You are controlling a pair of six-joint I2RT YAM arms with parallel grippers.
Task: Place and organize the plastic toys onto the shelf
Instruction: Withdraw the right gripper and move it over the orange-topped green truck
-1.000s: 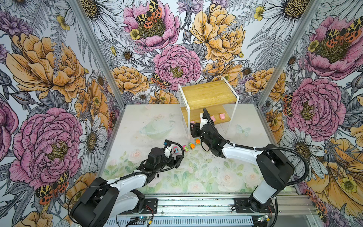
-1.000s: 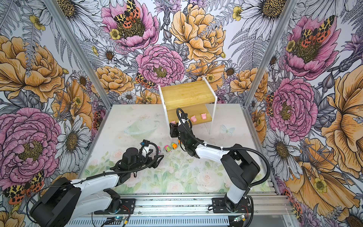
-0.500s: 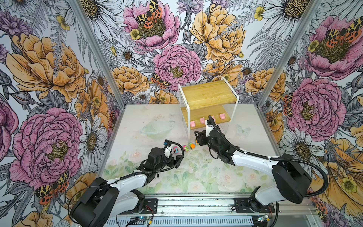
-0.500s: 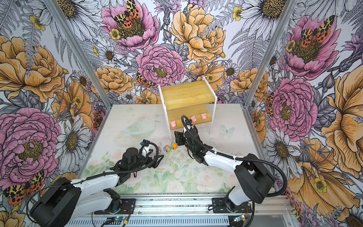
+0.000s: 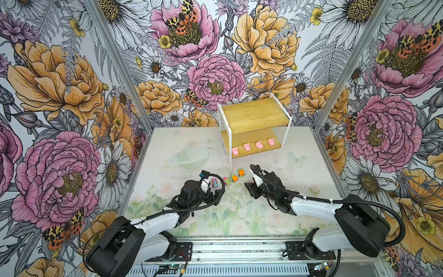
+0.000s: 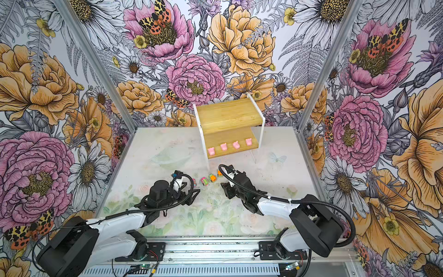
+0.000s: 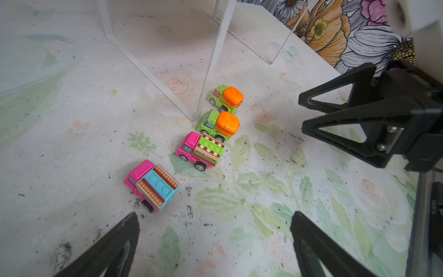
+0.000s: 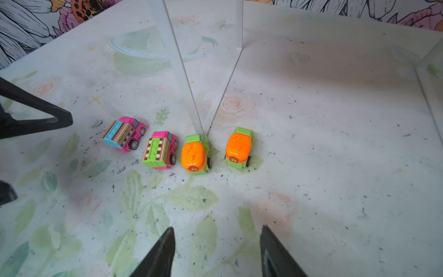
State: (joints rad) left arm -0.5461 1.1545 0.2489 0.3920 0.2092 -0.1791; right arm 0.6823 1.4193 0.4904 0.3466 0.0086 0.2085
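The cell is closed on three sides by walls (image 5: 60, 79) papered with large pink and orange flowers, joined at the far corners by bare metal posts (image 5: 119, 64). A metal rail (image 5: 227, 249) carrying both arm bases is seen along the near edge. The worktop (image 5: 167, 144) is covered with a pale, faded print of roses and green leaves, and it is scuffed and strewn with dark specks, most thickly around the cars. The shelf (image 5: 254, 115) is stood at the far middle of the worktop, close to the back wall, and four pink pig figures (image 5: 247, 146) are lined evenly along the front of its lower board. In front of the shelf, four cars are set on the worktop in a slanting row: a pink car with blue trim (image 7: 152, 185), a pink car with green trim (image 7: 200, 151) and two orange-and-green cars (image 7: 219, 126). The orange-and-green car nearer the pink ones is placed just beside the foot of a white frame leg. The left hand (image 7: 214, 215) is held low near the blue-trimmed end of the row, its fingers spread wide with nothing between them. The right hand (image 8: 217, 227) is held near the other end, pointed at the orange-and-green cars, its fingers moderately parted and nothing gripped.
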